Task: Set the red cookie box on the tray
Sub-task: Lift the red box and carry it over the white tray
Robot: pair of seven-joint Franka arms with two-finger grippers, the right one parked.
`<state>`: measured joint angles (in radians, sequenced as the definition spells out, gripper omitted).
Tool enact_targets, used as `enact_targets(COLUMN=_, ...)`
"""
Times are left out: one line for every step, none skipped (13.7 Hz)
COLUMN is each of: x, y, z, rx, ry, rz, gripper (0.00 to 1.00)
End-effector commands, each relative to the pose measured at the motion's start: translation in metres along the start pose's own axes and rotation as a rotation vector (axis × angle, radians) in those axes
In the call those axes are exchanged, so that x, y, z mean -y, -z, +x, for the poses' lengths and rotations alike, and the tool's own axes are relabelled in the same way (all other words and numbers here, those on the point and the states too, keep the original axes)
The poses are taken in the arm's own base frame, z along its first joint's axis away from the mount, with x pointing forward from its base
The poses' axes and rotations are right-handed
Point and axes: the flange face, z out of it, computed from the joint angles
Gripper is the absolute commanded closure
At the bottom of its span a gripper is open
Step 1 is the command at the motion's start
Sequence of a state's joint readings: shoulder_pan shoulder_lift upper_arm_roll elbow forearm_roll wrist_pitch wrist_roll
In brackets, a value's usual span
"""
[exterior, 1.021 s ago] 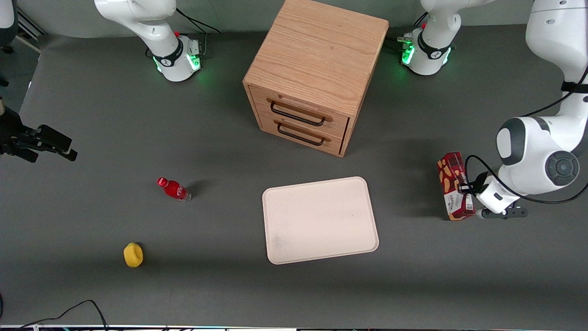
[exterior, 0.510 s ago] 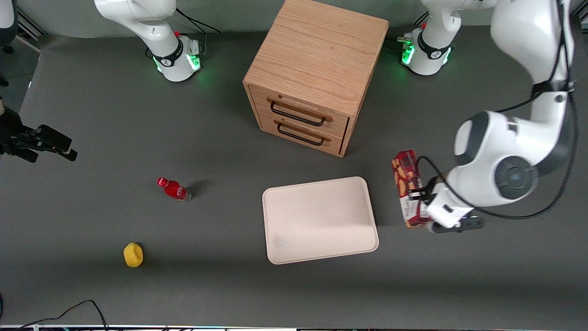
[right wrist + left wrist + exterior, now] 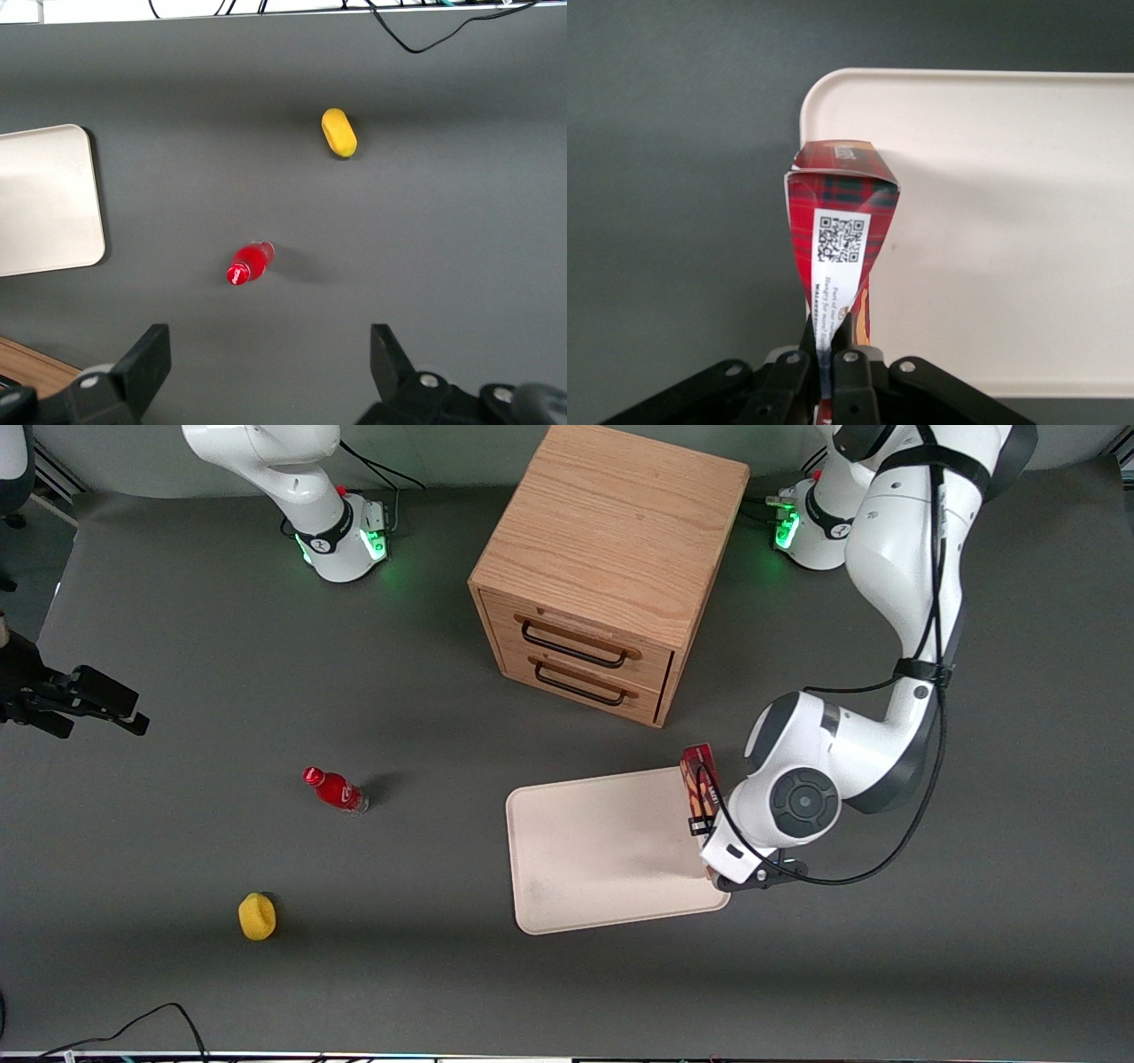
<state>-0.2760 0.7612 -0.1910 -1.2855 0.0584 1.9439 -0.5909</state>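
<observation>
One box [image 3: 698, 783], the red cookie carton, sits pinched in my jaws [image 3: 826, 354] above the tray's [image 3: 602, 850] edge; only my wrist view shows its label.

A robot lab: two white arms bolted by green-lit bases [image 3: 819, 527] onto a grey matted table [image 3: 177, 655], cables trailing, with a lone wooden two-drawer cabinet [image 3: 602, 567] as prop.

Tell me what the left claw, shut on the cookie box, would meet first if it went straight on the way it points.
The left claw points down along the red cookie box it grips. Going straight on, the box's lower end would likely meet the tray near its edge; height above it is unclear.
</observation>
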Motion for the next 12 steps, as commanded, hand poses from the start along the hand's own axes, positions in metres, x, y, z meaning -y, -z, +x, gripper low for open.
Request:
enact_targets(x=-0.017, y=-0.013, z=0.004, rx=-0.049, ry=-0.004, rz=0.009, gripper=1.0)
enact_targets(x=-0.019, y=-0.018, z=0.005, rx=-0.054, ry=-0.004, rz=0.005, gripper=1.0)
enact_targets(x=-0.02, y=-0.018, z=0.007, rx=-0.067, ry=0.011, rz=-0.006, gripper=1.0)
enact_targets(x=-0.02, y=-0.021, z=0.008, rx=-0.07, ry=0.027, rz=-0.01, gripper=1.0)
enact_targets(x=-0.02, y=-0.024, z=0.009, rx=-0.072, ry=0.028, rz=-0.013, gripper=1.0)
enact_targets(x=-0.021, y=-0.027, z=0.009, rx=-0.074, ry=0.027, rz=-0.015, gripper=1.0)
enact_targets(x=-0.02, y=-0.028, z=0.01, rx=-0.074, ry=0.028, rz=-0.013, gripper=0.98)
enact_targets(x=-0.018, y=-0.027, z=0.011, rx=-0.075, ry=0.029, rz=-0.01, gripper=0.37)
enact_targets(x=-0.018, y=-0.024, z=0.01, rx=-0.08, ry=0.024, rz=0.0, gripper=0.0)
enact_targets(x=-0.017, y=-0.02, z=0.009, rx=-0.081, ry=0.022, rz=0.01, gripper=0.0)
enact_targets(x=-0.01, y=-0.012, z=0.011, rx=-0.076, ry=0.027, rz=0.018, gripper=0.0)
enact_targets(x=-0.005, y=-0.002, z=0.01, rx=-0.056, ry=0.034, rz=0.032, gripper=0.0)
